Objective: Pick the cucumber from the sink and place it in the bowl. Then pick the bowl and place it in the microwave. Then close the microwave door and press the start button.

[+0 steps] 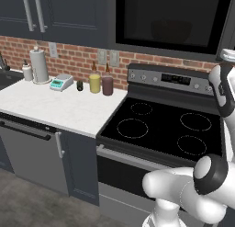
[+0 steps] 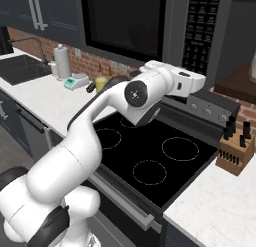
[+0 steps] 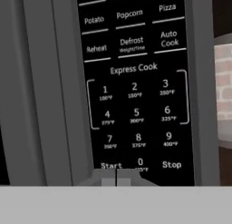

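Black keypad (image 3: 136, 96) of microwave (image 2: 150, 26) facing hand view, gripper (image 3: 116, 177) pinched fully together, holding nothing, tips sitting just below Start key (image 3: 111, 165). Right base view showing arm reaching over stove (image 2: 150, 156) toward panel, microwave door (image 2: 125, 21) standing closed. Left base view revealing bowl (image 1: 172, 31) dimly behind door glass.

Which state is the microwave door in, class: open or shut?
Shut. The microwave door sits flush with the keypad panel, its dark window covering the cavity. The gripper, jaws together, is at the Start key.
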